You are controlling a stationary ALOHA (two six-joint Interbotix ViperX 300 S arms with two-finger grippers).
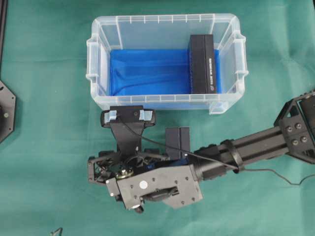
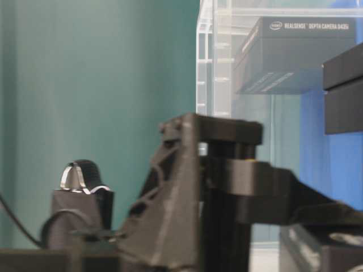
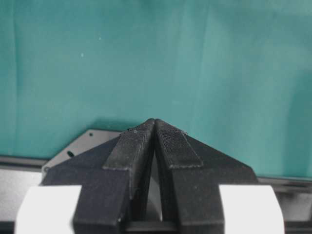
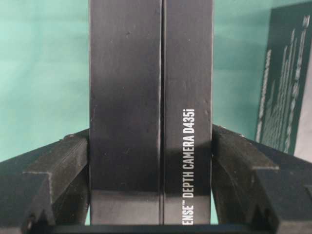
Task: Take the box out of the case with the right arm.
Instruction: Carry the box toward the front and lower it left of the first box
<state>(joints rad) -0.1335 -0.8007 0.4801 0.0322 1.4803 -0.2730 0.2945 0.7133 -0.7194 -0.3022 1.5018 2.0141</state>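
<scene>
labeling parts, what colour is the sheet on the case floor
Blue; the sheet lining the clear case shows best in the overhead view.

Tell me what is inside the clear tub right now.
The tub holds a blue sheet on its floor and one black box at its right end. What lies under that box is hidden.

Even, bright light falls from above on the green cloth tabletop [image 1: 44,147], with only faint shadows. The clear plastic tub [image 1: 98,59] carries pale glare along its rim at twelve o'clock. The table-level view is soft, and the near black arm [image 2: 198,215] is blurred.
</scene>
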